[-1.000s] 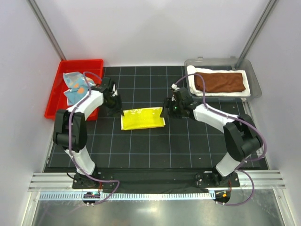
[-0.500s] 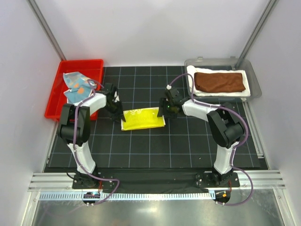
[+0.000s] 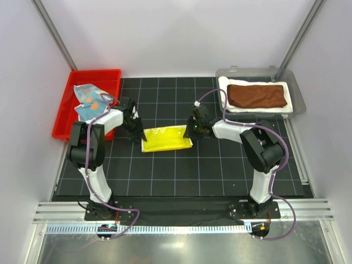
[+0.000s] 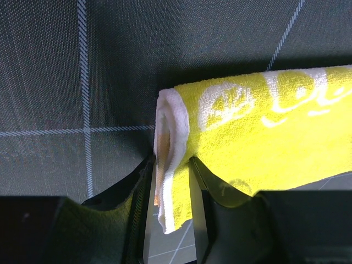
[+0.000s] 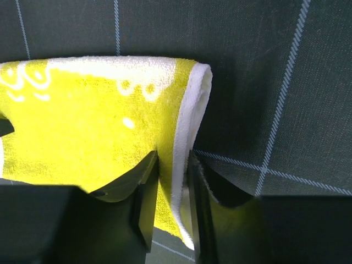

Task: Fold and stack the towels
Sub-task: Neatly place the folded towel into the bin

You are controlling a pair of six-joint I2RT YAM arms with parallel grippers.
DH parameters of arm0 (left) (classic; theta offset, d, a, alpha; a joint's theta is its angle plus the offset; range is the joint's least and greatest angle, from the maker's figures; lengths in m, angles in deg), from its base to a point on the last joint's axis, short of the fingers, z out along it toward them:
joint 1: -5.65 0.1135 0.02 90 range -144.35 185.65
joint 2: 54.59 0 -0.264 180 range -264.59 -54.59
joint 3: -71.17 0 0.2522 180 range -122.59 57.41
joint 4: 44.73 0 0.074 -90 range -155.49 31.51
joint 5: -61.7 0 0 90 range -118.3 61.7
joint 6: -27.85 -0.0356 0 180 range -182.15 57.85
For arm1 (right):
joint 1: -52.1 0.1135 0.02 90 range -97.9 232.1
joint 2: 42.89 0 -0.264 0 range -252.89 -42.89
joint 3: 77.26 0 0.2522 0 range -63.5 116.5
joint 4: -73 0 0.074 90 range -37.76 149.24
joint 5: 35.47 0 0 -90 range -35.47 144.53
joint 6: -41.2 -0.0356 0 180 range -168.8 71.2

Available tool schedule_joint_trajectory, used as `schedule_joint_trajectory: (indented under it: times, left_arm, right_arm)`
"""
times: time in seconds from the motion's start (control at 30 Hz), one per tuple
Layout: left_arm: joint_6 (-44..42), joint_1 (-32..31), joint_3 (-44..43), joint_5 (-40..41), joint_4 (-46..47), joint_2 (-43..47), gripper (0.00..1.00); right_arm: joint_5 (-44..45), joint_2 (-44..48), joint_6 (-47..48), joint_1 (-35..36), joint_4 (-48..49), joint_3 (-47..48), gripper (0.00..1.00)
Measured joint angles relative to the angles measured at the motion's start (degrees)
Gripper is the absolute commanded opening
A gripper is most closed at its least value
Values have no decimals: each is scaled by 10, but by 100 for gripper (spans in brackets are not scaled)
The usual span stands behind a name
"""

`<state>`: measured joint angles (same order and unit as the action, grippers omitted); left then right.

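A: Which step is the robot on?

B: It looks mid-fold on the yellow towel (image 3: 166, 137). That towel lies flat on the black gridded surface (image 3: 176, 170), between the two arms. Judging by the rolled, layered ends in the wrist views, it is already doubled over.

A: And the pincers?

B: The left pincer (image 4: 170, 165) is clamped on the towel's left end, one finger on each side of the folded edge. The right pincer (image 5: 173, 159) pinches the right end the same way. Both sit low, right at the surface.

A: Where are the other towels?

B: The rust-brown towel (image 3: 257, 95) rests folded on the white towel (image 3: 258, 111) inside the clear bin (image 3: 247, 71), far right. The blue spotted towel (image 3: 88, 99) lies crumpled in the red bin (image 3: 96, 72), far left, right beside the left arm.

A: What does the next move call for?

B: Probably for the left pincer to let go and the right one to shift the towel along the table. If a finger holds only the outer layer, the fold could slip open.
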<state>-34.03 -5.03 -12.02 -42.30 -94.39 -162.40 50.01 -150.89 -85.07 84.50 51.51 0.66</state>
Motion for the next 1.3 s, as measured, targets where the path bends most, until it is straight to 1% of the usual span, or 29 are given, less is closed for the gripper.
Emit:
schedule_joint_trajectory:
  times: [0.03, 0.07, 0.1, 0.13, 0.2, 0.3, 0.4, 0.67, 0.87, 0.97, 1.07, 1.17, 1.3]
  left_arm:
    - [0, 0, 0, 0, 1, 0, 34]
    - [0, 0, 0, -1, 1, 0, 34]
    - [0, 0, 1, -1, 2, 0, 34]
    - [1, 0, 1, -1, 2, 0, 34]
    - [2, 0, 2, -2, 4, 1, 34]
    - [5, 0, 3, -4, 6, 1, 34]
    - [11, 0, 3, -6, 8, 1, 34]
    - [28, 0, 3, -16, 17, 1, 36]
    - [32, -1, 3, -22, 24, 0, 36]
    - [33, -1, 3, -23, 25, -1, 35]
    - [35, -1, 3, -23, 26, -1, 36]
    - [35, -1, -1, -23, 23, -2, 40]
    - [34, 1, -39, -20, 6, -12, 44]
  right_arm:
    - [-2, 0, -2, 0, 6, -3, 30]
    - [-4, 0, -3, 0, 12, -7, 21]
    - [-7, 0, -4, 0, 20, -12, 17]
    - [-8, 0, -5, 0, 25, -15, 9]
    - [-10, 0, -4, 0, 37, -22, 1]
    - [-4, 4, 7, 3, 35, -23, 1]
    - [22, 16, 34, 17, 8, -21, 1]
    - [132, 40, 99, 77, -76, 7, 1]
    - [219, 39, 142, 119, -146, 63, 1]
    - [251, 39, 152, 137, -165, 94, 1]
    - [262, 39, 157, 145, -169, 102, 1]
    - [261, 37, 171, 139, -179, 103, 1]
    - [228, 32, 202, 94, -196, 130, 1]
